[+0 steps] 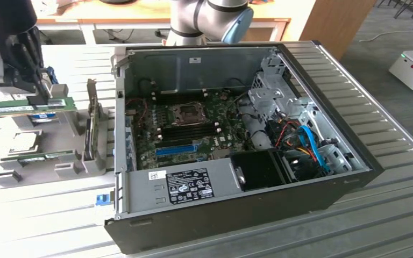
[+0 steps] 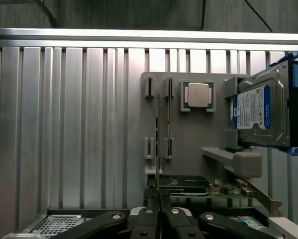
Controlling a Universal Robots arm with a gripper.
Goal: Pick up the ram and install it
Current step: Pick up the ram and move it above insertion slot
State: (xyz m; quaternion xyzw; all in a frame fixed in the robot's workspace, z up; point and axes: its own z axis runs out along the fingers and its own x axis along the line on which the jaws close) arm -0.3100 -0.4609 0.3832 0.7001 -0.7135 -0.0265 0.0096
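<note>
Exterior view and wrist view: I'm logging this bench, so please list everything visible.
ram: one, green, held in the claw, above the fixture.
second memory stick: one, green, lying in the fixture.
processor chip: one, silver, in a fixture pocket.
hard drive: one, silver, blue label, at the fixture's side.
fixture: one, grey, on the table.
computer case: one, black, open, beside the fixture.
motherboard: one, dark, inside the case.
table: one, ribbed silver.
arm: one, grey, beyond the case.
claw: one, black, shut on the ram.

table [image 1: 400, 177]: ribbed metal | on it: open computer case [image 1: 278, 212], grey parts holder [image 2: 193, 144] just beside it
</note>
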